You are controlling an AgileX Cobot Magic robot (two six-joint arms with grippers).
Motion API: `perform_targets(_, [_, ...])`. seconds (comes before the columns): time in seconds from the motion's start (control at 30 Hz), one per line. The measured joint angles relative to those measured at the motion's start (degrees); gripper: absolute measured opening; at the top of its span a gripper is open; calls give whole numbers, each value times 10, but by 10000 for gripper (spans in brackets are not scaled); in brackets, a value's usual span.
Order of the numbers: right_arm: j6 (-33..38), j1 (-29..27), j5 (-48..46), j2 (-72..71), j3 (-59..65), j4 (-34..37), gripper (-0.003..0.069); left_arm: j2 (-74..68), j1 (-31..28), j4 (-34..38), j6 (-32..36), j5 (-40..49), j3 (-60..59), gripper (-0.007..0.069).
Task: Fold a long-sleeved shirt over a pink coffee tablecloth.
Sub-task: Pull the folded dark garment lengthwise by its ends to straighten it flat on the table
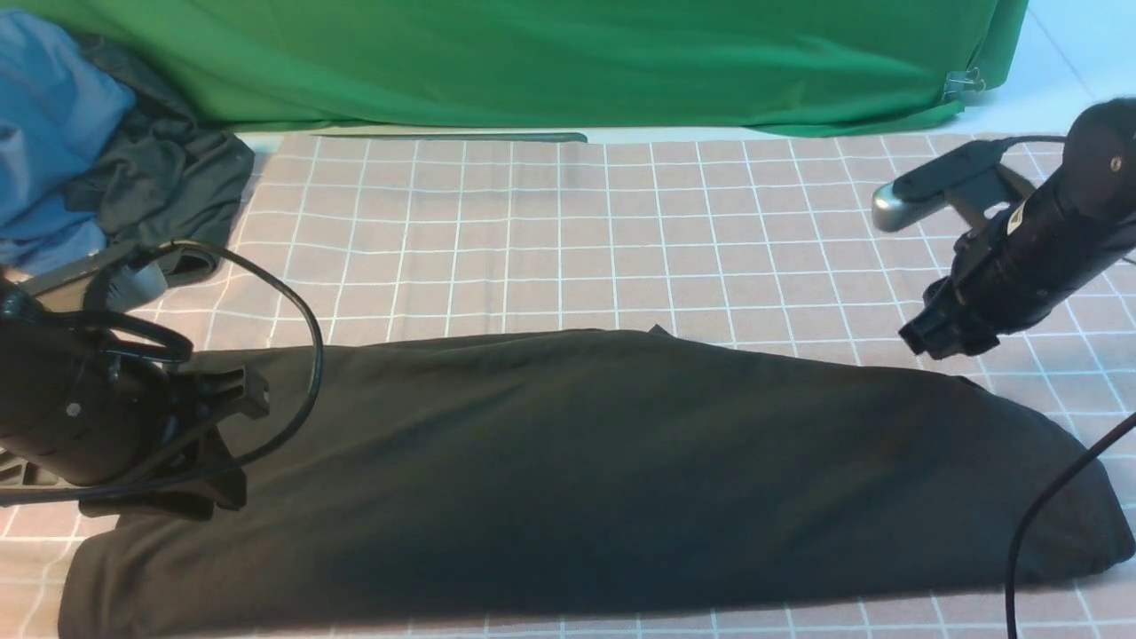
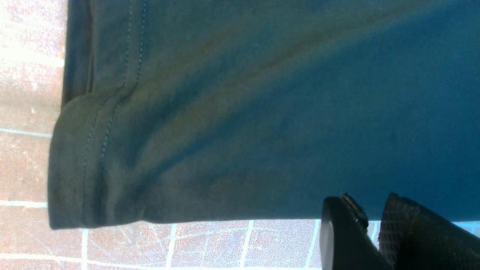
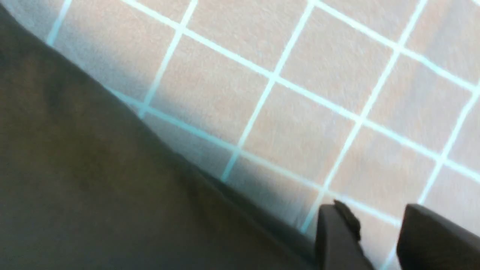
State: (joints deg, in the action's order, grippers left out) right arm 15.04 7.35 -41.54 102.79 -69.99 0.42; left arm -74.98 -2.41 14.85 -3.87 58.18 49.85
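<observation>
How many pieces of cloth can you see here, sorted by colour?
Black or dark grey: 2, the shirt and the crumpled garment
Pink: 1, the tablecloth
Green: 1, the fabric at the back
Blue: 1, the cloth
Total: 5

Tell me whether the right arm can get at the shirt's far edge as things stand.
Probably yes: the right tool hangs open over bare tablecloth just beyond the far edge of the shirt, nothing between them.

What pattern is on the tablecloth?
Thin white grid on the dusty-pink tablecloth; clearest in the front view.
</observation>
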Motion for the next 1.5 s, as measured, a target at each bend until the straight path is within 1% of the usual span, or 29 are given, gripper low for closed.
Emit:
perform_targets(0.03, [-13, 2, -21, -7, -6, -1, 252, 0, 0, 0, 0, 0, 0, 173])
perform_targets(0.1, [-34, 12, -71, -35, -12, -1, 143, 0, 0, 0, 0, 0, 0, 173])
perform_targets(0.13, [-34, 13, -74, -38, -12, -1, 132, 0, 0, 0, 0, 0, 0, 173])
perform_targets(0.2, [-43, 28, -87, -64, -2, 0, 49, 0, 0, 5, 0, 0, 0, 173])
perform_targets(0.27, [-44, 33, -86, -70, 14, 4, 41, 0, 0, 6, 0, 0, 0, 173])
perform_targets(0.43, [-46, 33, -34, -36, 73, 0, 40, 0, 0, 6, 1, -22, -6, 173])
perform_targets(0.6, [-63, 33, 21, -5, 87, -4, 40, 0, 0, 1, 2, -96, -46, 173])
perform_targets(0.7, [-64, 22, 31, 2, 86, -8, 41, 0, 0, -6, 2, -114, -66, 173])
perform_targets(0.8, [-71, -2, 26, 7, 86, -8, 43, 0, 0, -24, -7, -116, -86, 173])
perform_targets(0.83, [-73, -16, 18, 8, 86, -9, 43, -1, 0, -45, -24, -116, -99, 173])
perform_targets(0.87, [-73, -18, 17, 8, 86, -9, 43, -1, 0, -53, -31, -116, -103, 173])
perform_targets(0.9, [-71, -32, 1, 8, 86, -11, 45, -5, 0, -92, -67, -116, -115, 173])
perform_targets(0.97, [-64, -41, -22, 3, 86, -13, 45, -14, 0, -148, -126, -114, -125, 173])
perform_targets(1.03, [-59, -43, -37, -7, 86, -14, 48, -22, 0, -182, -181, -114, -127, 173])
perform_targets(1.1, [-58, -43, -56, -32, 86, -14, 50, -30, 0, -197, -211, -116, -127, 173])
perform_targets(1.23, [-59, -43, -91, -102, 86, -14, 60, -48, 0, -197, -227, -112, -127, 173])
perform_targets(1.3, [-61, -43, -109, -134, 86, -14, 72, -59, 0, -197, -229, -106, -127, 173])
perform_targets(1.4, [-74, -43, -137, -183, 86, -14, 126, -88, 0, -196, -230, -99, -127, 173])
perform_targets(1.47, [-77, -43, -150, -192, 86, -14, 181, -97, 0, -194, -230, -95, -125, 173])
perform_targets(1.5, [-78, -44, -160, -192, 86, -14, 230, -100, 0, -193, -228, -92, -122, 173])
